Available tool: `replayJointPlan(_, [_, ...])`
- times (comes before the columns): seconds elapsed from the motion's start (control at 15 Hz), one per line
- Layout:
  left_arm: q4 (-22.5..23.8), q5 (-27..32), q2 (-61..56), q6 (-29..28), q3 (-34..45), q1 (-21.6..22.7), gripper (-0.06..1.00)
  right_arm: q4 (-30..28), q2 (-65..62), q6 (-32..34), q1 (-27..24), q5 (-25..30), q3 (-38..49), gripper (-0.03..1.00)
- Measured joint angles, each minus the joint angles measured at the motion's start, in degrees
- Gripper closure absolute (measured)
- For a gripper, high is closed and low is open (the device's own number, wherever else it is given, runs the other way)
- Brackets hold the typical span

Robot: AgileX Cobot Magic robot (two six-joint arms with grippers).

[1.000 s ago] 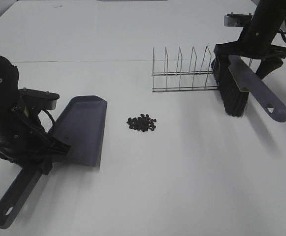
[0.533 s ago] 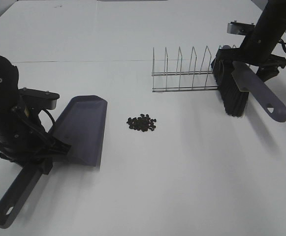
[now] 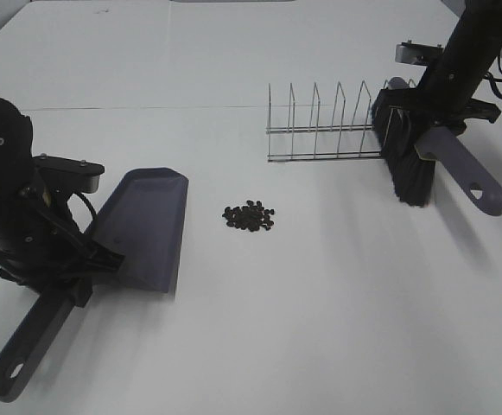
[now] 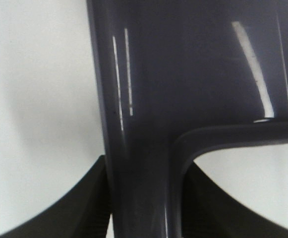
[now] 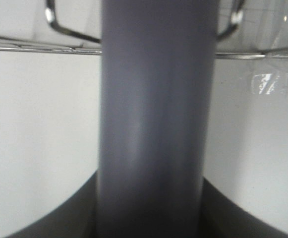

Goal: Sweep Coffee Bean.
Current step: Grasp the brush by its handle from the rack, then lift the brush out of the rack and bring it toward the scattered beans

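Left side: left arm (image 3: 9, 199) stands at the near left edge of the white table (image 3: 320, 328), bent down over its load. Left gripper (image 3: 71, 278) is clenched on the handle of the grey-purple dustpan (image 3: 147, 225). In the left wrist view the dark fingers (image 4: 69, 208) press on the handle from both sides. The pan lies flat on the table with its wide mouth toward the far right. Its handle runs back to the near left and ends in a hang hole.

Centre: coffee beans (image 3: 250, 216) lie in one small, tight heap on the bare table, just right of the dustpan and apart from it. They are near of the wire rack (image 3: 320, 130) and well left of the brush.

Right side: right arm (image 3: 471, 43) reaches in from the far right corner, slanting down. Right gripper (image 3: 432, 130) is clamped on the grey handle of the brush (image 3: 410, 169), close to the head. The right wrist view shows the handle filling the gap between the fingers (image 5: 49, 218). The black bristles point down and toward the near side, beside the rack's right end. Cannot tell whether the bristle tips touch the table.
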Motion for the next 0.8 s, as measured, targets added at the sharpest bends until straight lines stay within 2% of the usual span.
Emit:
replayJointPlan(0.4, [0.0,0.0,0.0,0.0,0.0,0.0,0.60,-0.2,-0.9,2.5,0.1,0.0,0.3,0.67])
replayJointPlan(0.6, [0.0,0.0,0.0,-1.1,0.0,0.0,0.60,-0.3,-7.4,4.5,0.2,0.1,6.0,0.67])
replayJointPlan(0.8, [2.6,0.0,0.0,-6.2,0.0,0.0,0.60,-1.7,-18.1,5.8,0.2,0.1,12.7,0.67])
